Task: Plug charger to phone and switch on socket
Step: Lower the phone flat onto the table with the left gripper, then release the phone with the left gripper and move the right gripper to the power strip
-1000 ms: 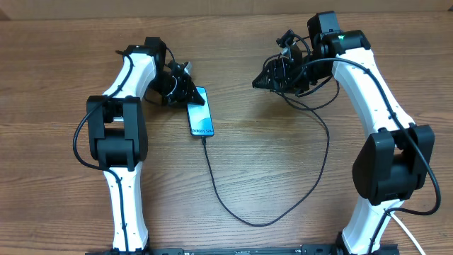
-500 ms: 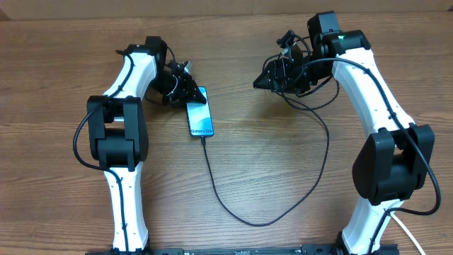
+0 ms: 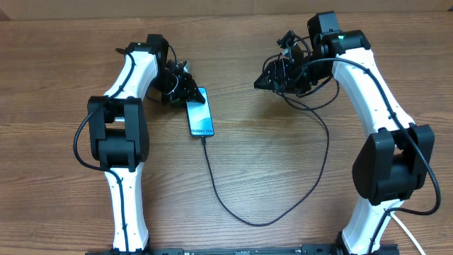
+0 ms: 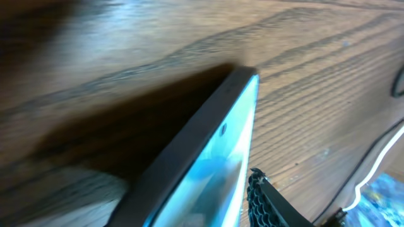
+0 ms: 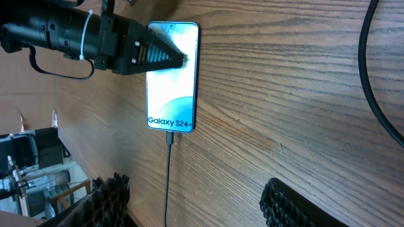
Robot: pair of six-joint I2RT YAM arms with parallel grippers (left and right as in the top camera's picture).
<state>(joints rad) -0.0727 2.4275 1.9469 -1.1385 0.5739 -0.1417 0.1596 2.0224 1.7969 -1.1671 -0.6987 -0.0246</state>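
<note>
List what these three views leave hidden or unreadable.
- Far end of the thin black charger cable: overhead, lost under the right gripper and its wiring.
- The white power strip: in no view.
- Connector's seating in the slim black-edged phone with light blue screen: right wrist, too small.
- Jaws of the left gripper: left wrist is blurred and cuts them off; right wrist shows them side-on.

The table (image 3: 269, 163) is showing brown wood, matt, with open grain. The phone (image 5: 172, 75) screen is shining glossy like glass, its dark edge looking smooth and duller. The cable (image 5: 168, 183) is looking like smooth black plastic. My finger pads (image 5: 290, 202) are showing black, ribbed, matt rubber, and my arm shells (image 3: 368, 78) are gleaming like hard white plastic.
</note>
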